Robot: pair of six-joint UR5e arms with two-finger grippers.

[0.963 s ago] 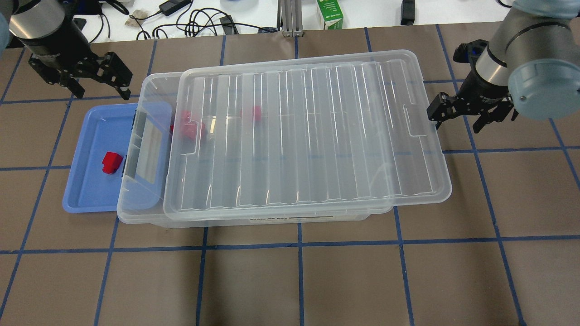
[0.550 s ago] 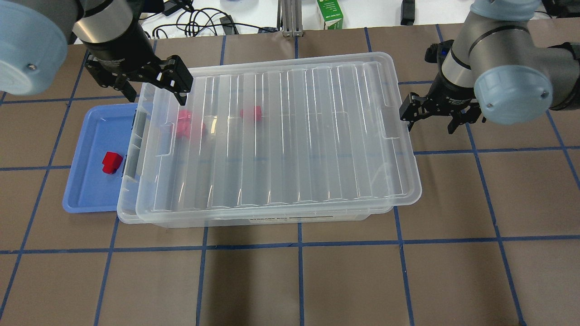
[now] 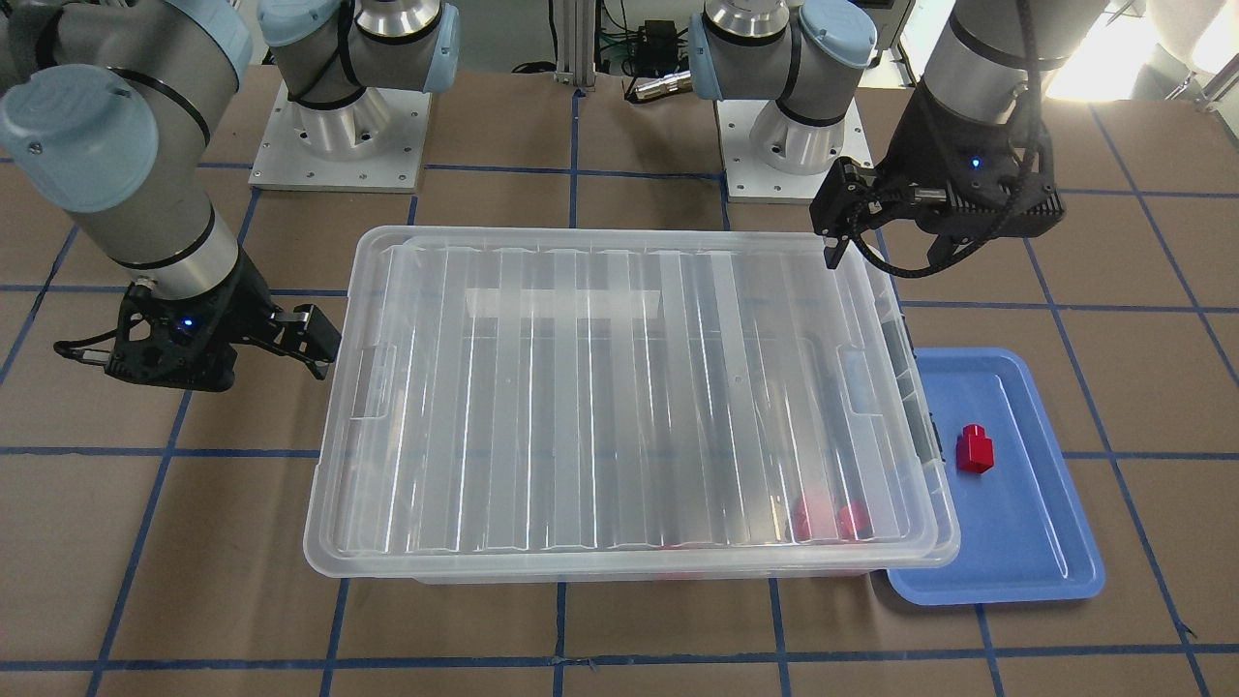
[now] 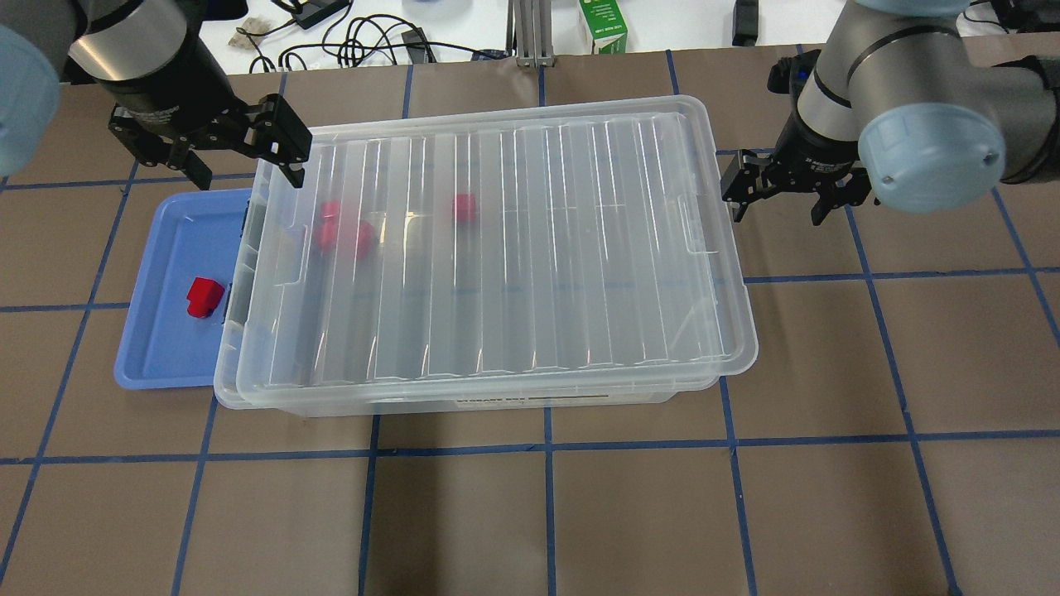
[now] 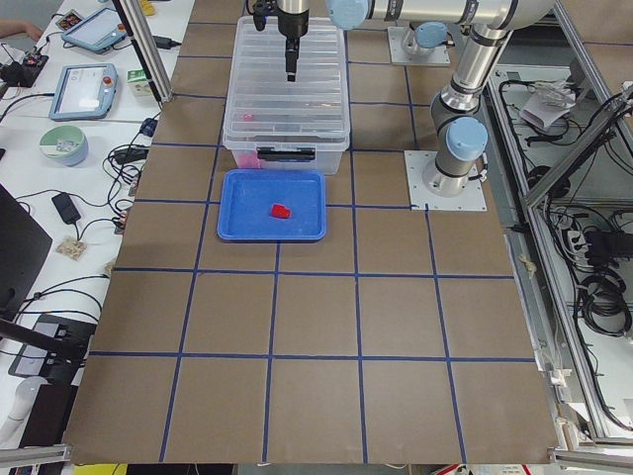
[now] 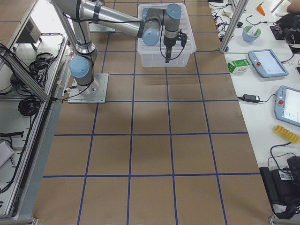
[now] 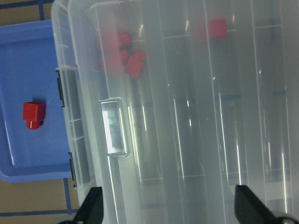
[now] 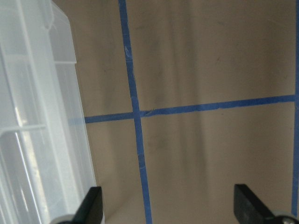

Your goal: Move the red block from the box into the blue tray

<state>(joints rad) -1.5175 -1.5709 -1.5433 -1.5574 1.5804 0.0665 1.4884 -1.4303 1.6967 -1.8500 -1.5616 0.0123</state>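
Left gripper [image 4: 244,170] and right gripper [image 4: 774,213] spread wide; red block [image 4: 204,297] lies in blue tray [image 4: 157,348]

Left gripper hangs empty, jaws wide apart, over the far left corner of the box [image 4: 464,403]. Right gripper, equally wide and holding nothing, hangs over bare desk [image 4: 580,513] just off the box's right end. The red block is bright red: a chunky squarish body with a narrower stub on one end. It lies alone on the floor of the blue tray, toward the desk's left edge, just beside the box. A ribbed translucent lid [image 4: 513,273] covers the box, slightly askew; other red pieces [image 4: 344,234] show blurred beneath it. The desk is brown, gridded with blue tape. Beyond its far edge — a white bench [image 4: 464,25] with cables [image 4: 364,37] and a green carton [image 4: 603,25].
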